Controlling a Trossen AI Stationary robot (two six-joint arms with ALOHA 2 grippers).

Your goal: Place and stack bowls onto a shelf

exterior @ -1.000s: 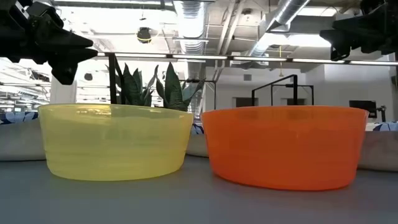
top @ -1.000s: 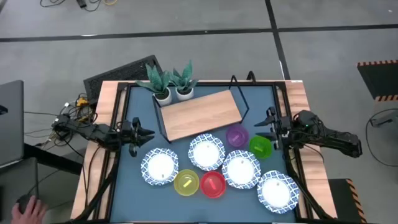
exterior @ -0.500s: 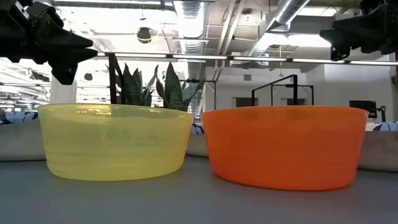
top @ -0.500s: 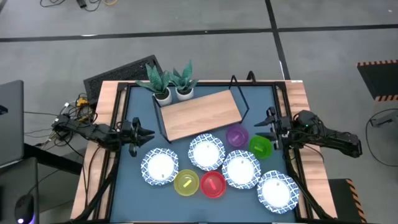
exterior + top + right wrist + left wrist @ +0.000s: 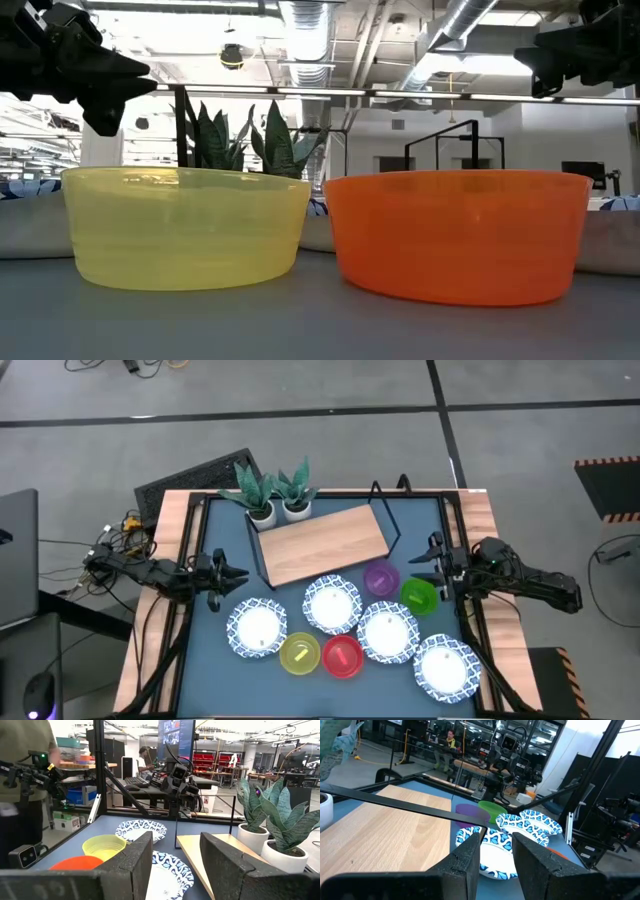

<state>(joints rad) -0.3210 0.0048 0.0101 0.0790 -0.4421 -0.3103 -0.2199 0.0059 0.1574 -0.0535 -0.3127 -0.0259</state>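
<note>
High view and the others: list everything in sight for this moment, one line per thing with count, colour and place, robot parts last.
patterned bowls: four, white with blue rims, across the near half of the table
green bowl: one, beside the right gripper
purple bowl: one, at the shelf's near right corner
yellow bowl: one, near edge, beside the red bowl
red bowl: one, near edge
shelf: one, light wood with black wire frame, bare, far middle
plant pots: two, white, with green plants, far left of the shelf
table: one, blue top
left gripper: open, empty, left edge
right gripper: open, empty, right edge
</note>
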